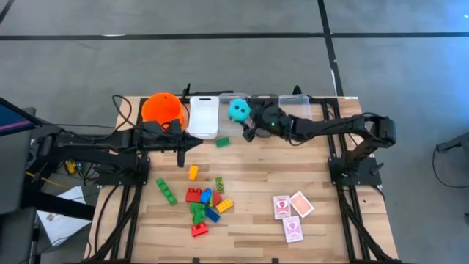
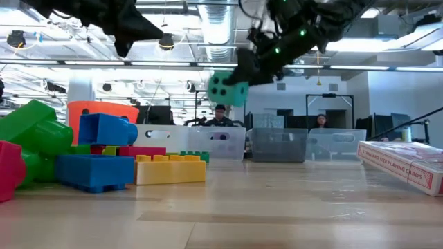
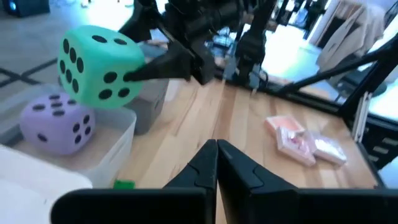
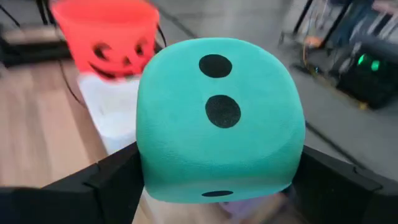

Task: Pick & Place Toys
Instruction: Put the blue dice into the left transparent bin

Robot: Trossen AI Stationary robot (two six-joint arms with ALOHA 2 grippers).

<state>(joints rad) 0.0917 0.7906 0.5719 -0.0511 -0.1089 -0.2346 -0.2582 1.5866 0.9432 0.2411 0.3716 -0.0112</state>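
Note:
A teal dotted die (image 1: pixel 238 110) hangs in the air above the bins at the table's far edge, with my right gripper (image 4: pixel 217 190) shut on it. Below it, a purple die (image 3: pixel 56 121) rests in a clear bin (image 3: pixel 118 134). My left gripper (image 1: pixel 192 143) is shut and empty; it hovers near the orange bucket (image 1: pixel 162 108) and the white bin (image 1: pixel 203 116). Coloured bricks (image 1: pixel 205 205) lie in a loose pile on the near middle of the table. Red-and-white playing cards (image 1: pixel 292 213) lie to their right. My right gripper pinches the teal die by two opposite faces (image 4: pixel 149 155), one finger (image 4: pixel 109 177) on each side. The fingers reach in from the table's right, slanting slightly down. The die is lifted clear above the bins (image 2: pixel 228 88).
A single green brick (image 1: pixel 222 141) lies in front of the white bin, and a yellow one (image 1: pixel 193 172) and a green one (image 1: pixel 167 192) lie near the pile. More clear bins (image 1: pixel 293 106) stand along the far edge. Bare wood lies between the pile and the bins.

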